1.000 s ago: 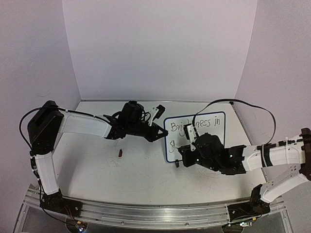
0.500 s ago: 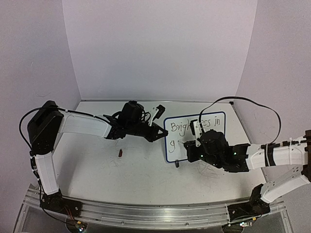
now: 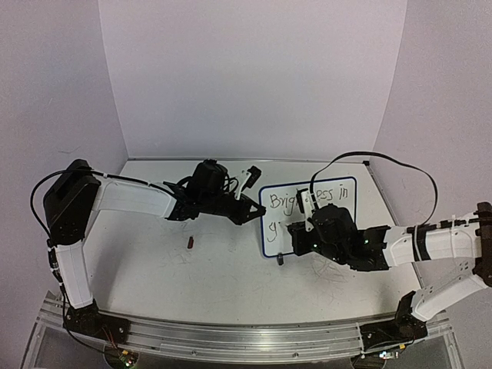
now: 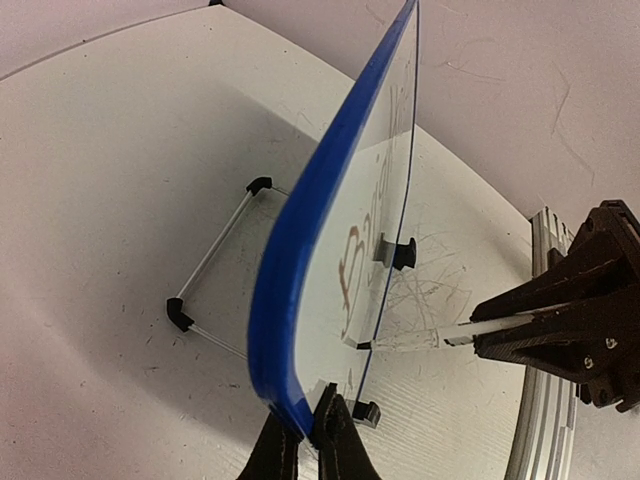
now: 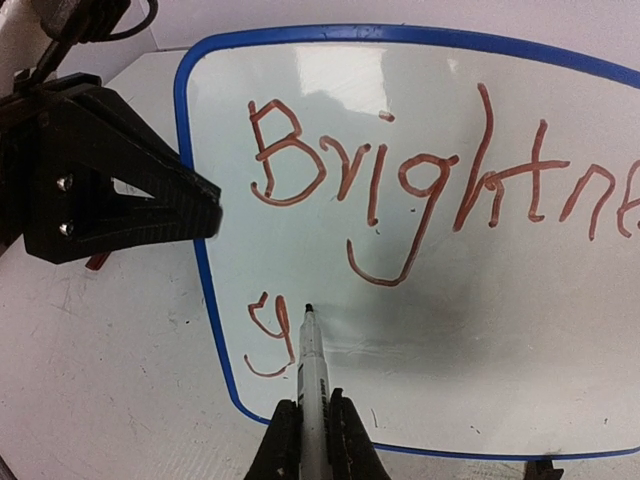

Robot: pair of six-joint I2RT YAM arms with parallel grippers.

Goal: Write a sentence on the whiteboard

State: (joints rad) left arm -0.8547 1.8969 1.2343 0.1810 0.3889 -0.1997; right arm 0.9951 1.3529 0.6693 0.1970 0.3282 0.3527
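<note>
Whiteboard (image 3: 346, 207) stands tilted at the middle-right of the table (image 3: 154, 269), propped on a wire stand (image 4: 215, 262) that only my left wrist view shows. My left gripper (image 4: 310, 432) is clamped tight on the blue frame at the board's left edge. My right gripper (image 5: 310, 425) is closed around a marker (image 5: 312, 365), whose tip meets the board just right of a lone "y". The sentence (image 5: 400, 185) reads "Brightne" in my right wrist view, reddish there. From above, my right arm covers its middle letters. A small red thing (image 3: 190, 243) lies on the table left of the board.
</note>
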